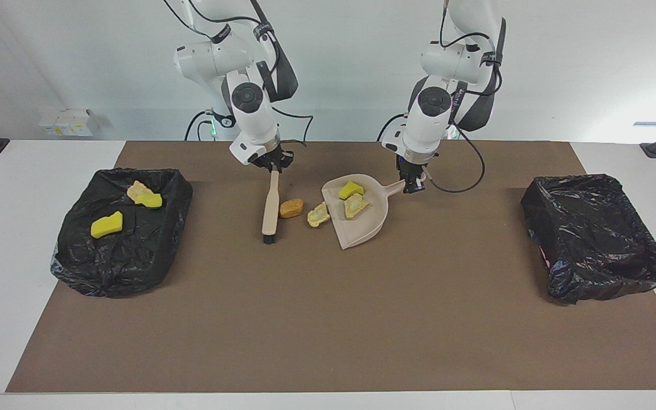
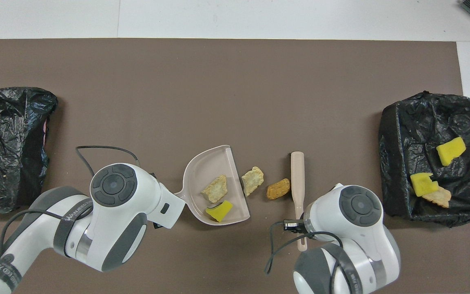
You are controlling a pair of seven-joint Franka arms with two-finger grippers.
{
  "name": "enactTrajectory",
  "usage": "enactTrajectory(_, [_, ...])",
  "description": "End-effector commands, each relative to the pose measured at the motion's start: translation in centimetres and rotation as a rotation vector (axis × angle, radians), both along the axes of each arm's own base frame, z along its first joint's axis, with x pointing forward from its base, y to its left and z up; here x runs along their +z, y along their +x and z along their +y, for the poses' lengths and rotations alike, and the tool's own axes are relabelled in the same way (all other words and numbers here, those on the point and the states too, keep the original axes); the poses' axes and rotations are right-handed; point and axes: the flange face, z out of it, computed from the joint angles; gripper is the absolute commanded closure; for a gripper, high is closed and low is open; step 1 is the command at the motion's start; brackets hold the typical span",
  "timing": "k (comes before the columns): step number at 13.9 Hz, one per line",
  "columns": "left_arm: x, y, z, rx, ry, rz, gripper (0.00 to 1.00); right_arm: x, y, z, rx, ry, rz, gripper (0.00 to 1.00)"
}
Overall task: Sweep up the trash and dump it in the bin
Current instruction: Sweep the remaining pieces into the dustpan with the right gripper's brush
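Beige plastic marks both tools: the dustpan (image 1: 359,219) lies on the brown mat (image 1: 328,319) with its handle pinched in the left gripper (image 1: 413,185), and the brush (image 1: 270,205) hangs from the right gripper (image 1: 273,166), whose fingers are pressed tight on the handle's top.

Taking the dustpan as landmark: a yellow sponge bit (image 1: 351,189) and a tan chunk (image 1: 356,205) already lie inside it. A second tan chunk (image 1: 318,215) sits just at its open lip, still on the mat, and the orange-brown lump (image 1: 291,208) lies a little beyond that toward the right arm's end. The brush stands just beside the lump, on the side away from the pan. A black-lined bin (image 1: 120,233) toward the right arm's end holds more scraps; the other bin (image 1: 595,236), toward the left arm's end, looks bare of them.

Sweeping appears to be the step in hand. The next move calls for a stroke toward the pan's mouth, bristles low, driving lump and chunk over the lip while the pan is held flat.

The brush's long axis runs away from the robots, bristle end farthest, roughly parallel to the pan's lip. The pan's mouth faces the brush; its handle points back toward the left arm.
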Motion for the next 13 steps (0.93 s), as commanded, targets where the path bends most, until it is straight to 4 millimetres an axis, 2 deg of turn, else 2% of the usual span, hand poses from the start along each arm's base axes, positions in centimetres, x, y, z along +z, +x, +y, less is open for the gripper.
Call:
enactTrajectory(1, [-0.3,-0.6,0.0,0.012,-0.008,-0.004,1.00,0.0,2.1,4.1,0.031,0.041,0.007,1.00])
enactTrajectory(5, [-0.3,-0.6,0.0,0.039,-0.005,-0.005,1.00,-0.3,3.4,11.4,0.041,0.149,0.023,1.00])
enactTrajectory(8, [-0.3,-0.5,0.1,0.091,0.000,-0.004,1.00,0.3,3.1,13.8,0.021,0.204,-0.024,1.00])
enactTrajectory(10, [-0.3,-0.5,0.1,0.139,0.006,-0.005,1.00,0.4,2.9,13.9,0.044,0.203,0.000,1.00])
enactTrajectory(12, [-0.2,-0.3,0.1,0.287,0.018,-0.011,1.00,1.4,2.6,12.6,0.109,0.188,0.035,1.00])
enactTrajectory(13, [-0.1,-0.2,0.0,0.342,0.022,-0.014,1.00,2.3,2.6,11.4,0.134,0.184,0.058,1.00])
